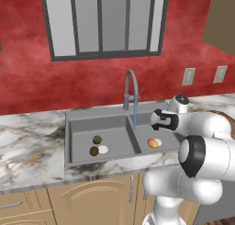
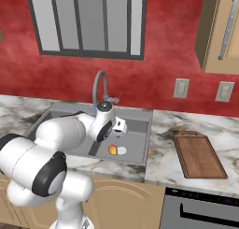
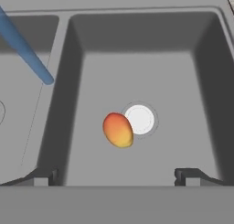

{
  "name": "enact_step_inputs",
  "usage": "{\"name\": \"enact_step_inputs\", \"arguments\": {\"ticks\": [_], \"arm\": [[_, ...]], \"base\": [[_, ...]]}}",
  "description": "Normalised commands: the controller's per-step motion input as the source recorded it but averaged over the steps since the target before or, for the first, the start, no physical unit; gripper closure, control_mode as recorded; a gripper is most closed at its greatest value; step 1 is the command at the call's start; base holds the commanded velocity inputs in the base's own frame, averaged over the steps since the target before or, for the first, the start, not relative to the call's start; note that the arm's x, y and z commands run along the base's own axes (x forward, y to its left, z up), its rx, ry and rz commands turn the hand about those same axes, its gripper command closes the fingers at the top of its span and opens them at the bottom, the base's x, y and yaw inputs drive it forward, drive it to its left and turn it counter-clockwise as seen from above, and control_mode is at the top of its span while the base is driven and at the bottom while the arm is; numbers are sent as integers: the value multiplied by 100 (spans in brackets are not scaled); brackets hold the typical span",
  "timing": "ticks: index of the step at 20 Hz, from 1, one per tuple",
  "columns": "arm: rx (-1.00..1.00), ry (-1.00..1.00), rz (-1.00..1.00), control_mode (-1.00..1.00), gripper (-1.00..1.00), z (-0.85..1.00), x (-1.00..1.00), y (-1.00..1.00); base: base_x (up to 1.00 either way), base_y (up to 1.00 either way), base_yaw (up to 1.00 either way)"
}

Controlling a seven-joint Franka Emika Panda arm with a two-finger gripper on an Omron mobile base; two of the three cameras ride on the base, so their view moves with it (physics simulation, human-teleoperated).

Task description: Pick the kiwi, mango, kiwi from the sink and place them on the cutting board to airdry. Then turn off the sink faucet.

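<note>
claw [image 3: 116, 175] spread wide over the sink's [image 3: 205, 81] right basin; mango [image 3: 118, 130] looks slick, probably pinch its narrow middle

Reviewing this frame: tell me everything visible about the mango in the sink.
The mango is a small oval fruit, orange-yellow with a reddish blush at one end, smooth-skinned. It lies on its side on the grey floor of the sink's right basin, right beside the white drain disc, seemingly overlapping its edge. Nothing grips it: the open pincer hangs above it, fingertips apart. The blue water stream falls clear of it.
</note>
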Motion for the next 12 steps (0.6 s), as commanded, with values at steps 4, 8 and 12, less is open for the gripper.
{"name": "enact_step_inputs", "arguments": {"ticks": [4, 8, 12], "arm": [[0, 0, 0, -100, -100, -13, 0, 0], [0, 0, 0, -100, -100, -14, 0, 0], [0, 0, 0, -100, -100, -13, 0, 0]], "base": [[0, 0, 0], [0, 0, 0], [0, 0, 0]]}}
